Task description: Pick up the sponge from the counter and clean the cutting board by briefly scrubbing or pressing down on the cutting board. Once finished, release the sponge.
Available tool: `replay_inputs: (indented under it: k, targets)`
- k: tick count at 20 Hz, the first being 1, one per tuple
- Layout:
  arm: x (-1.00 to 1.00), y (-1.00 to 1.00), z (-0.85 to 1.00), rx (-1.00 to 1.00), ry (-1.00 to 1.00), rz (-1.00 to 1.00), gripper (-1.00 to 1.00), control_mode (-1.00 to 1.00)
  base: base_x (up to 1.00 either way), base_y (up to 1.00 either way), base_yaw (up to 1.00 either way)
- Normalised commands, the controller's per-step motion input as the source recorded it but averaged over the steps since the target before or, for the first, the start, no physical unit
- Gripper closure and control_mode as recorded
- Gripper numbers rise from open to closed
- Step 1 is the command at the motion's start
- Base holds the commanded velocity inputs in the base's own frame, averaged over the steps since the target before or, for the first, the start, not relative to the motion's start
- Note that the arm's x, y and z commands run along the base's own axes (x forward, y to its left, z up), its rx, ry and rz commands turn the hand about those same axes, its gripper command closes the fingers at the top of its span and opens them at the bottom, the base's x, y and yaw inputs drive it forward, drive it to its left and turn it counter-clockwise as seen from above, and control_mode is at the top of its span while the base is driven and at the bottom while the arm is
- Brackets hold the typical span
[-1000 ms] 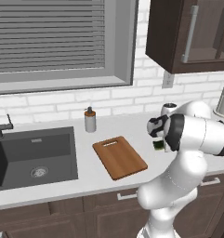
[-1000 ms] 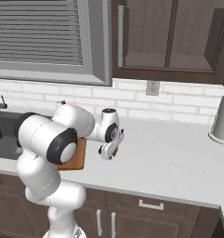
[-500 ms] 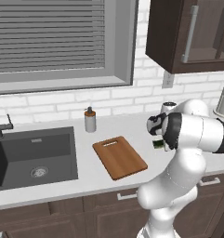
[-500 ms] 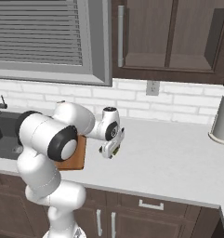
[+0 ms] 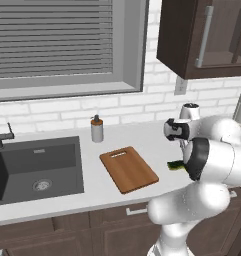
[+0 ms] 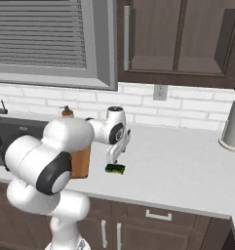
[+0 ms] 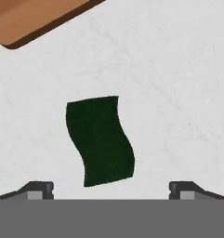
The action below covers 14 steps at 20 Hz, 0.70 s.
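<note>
Simulated kitchen, robot arm at a long light grey-white smooth counter (image 6: pixel 187 166) over dark brown cabinets.

Small flat sponge with wavy long sides, dark green on top with a yellow underlayer (image 6: pixel 115 169) (image 7: pixel 100 140) (image 5: pixel 176 165): flat on the counter, off the board, to the right of it in the left base view and partly hidden there behind the white arm. Yellow layer visible along its lower edge in the right base view.

Flat rectangular reddish-brown wooden cutting board with rounded corners and a slot handle near its far short edge (image 5: pixel 128 168) (image 7: pixel 29 18): flat on the counter between the sink and the sponge, apart from the sponge; one corner in the upper left of the hand view; largely hidden behind the arm in the right base view (image 6: pixel 81 161).

Two-finger gripper (image 6: pixel 112 161) (image 7: pixel 111 189): pointed down, directly above the sponge. Jaws spread wide, fingertips (image 7: pixel 39 189) on either side of the sponge with bare counter between each tip and the green surface; nothing grasped, sponge released.

Inset dark sink basin (image 5: pixel 37 165): left of the board. Small pale soap dispenser bottle with a brown pump top (image 5: pixel 97 130): upright near the white brick wall, behind the board. Pale grey cylindrical vessel (image 6: pixel 233 124): upright at the far right of the counter, well apart from the sponge.
</note>
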Motion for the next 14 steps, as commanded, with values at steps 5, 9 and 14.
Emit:
replay_inputs:
  k: [5, 9, 14]
  targets:
    - [-0.53, -0.01, 0.56, 0.00, -0.10, 0.04, -1.00, -1.00, 0.00, 0.00, 0.00]
    - [-0.57, 0.00, 0.40, 0.00, -0.03, 0.05, -1.00, -1.00, 0.00, 0.00, 0.00]
    - [-0.59, -0.02, 0.40, 0.00, -0.09, 0.06, -1.00, -1.00, 0.00, 0.00, 0.00]
